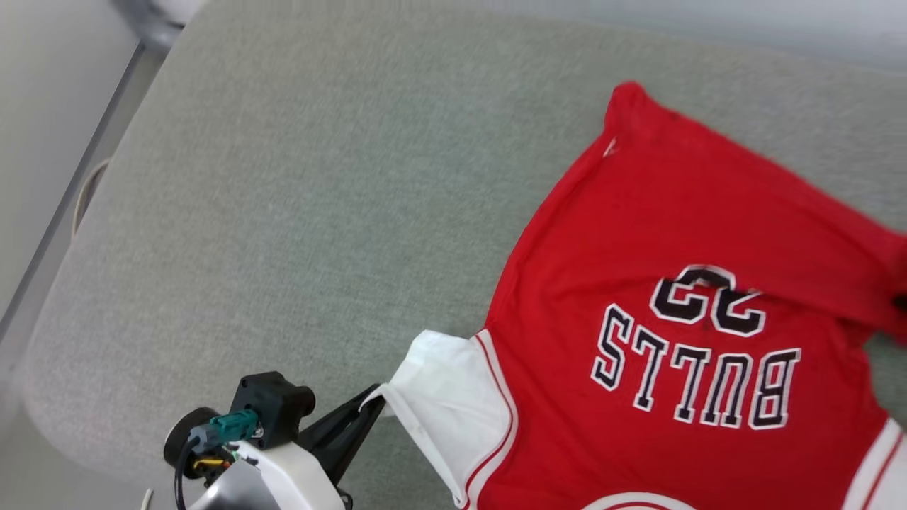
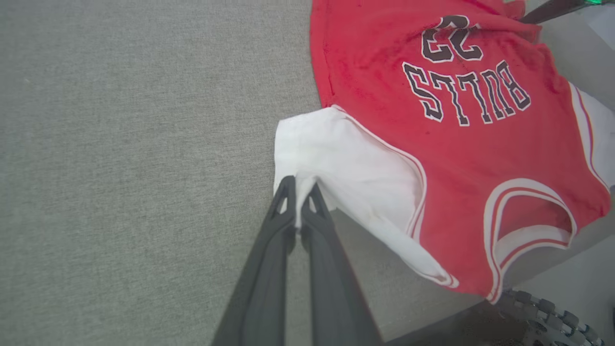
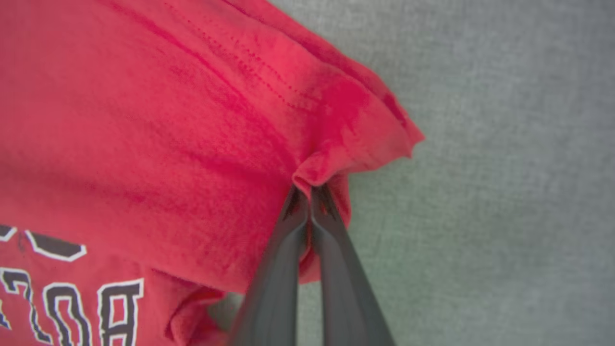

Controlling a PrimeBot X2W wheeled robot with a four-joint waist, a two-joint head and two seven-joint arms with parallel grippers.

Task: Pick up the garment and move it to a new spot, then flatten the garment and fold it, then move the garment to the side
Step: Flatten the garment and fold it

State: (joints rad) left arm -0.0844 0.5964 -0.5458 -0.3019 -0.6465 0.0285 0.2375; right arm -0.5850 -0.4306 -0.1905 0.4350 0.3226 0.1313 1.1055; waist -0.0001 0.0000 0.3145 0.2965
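A red garment (image 1: 680, 283) printed "BULLS 23" in black, white-outlined letters lies spread on the right part of a grey-green padded surface (image 1: 305, 212), print up and reading upside down from the robot's head. Its neckline (image 2: 528, 226), trimmed in red and white, sits at the near edge of the pad.

The left gripper (image 2: 300, 185) has its two dark fingers pressed together on the outer edge of the white short sleeve (image 1: 446, 397) at the garment's near left; a tuck of white cloth is drawn up between the tips. The right gripper (image 3: 310, 190) is likewise clamped tight, on a bunched fold of red cloth at the garment's right edge, close to a hem corner (image 3: 408, 139). The fabric puckers and lifts there.

On the left wrist a black camera block (image 1: 273, 404) and a teal connector (image 1: 230, 427) crowd the near left of the head view. A pale cable (image 1: 85, 191) loops beside the pad's left edge. In the left wrist view a dark ribbed part (image 2: 543, 312) shows below the pad's near edge.
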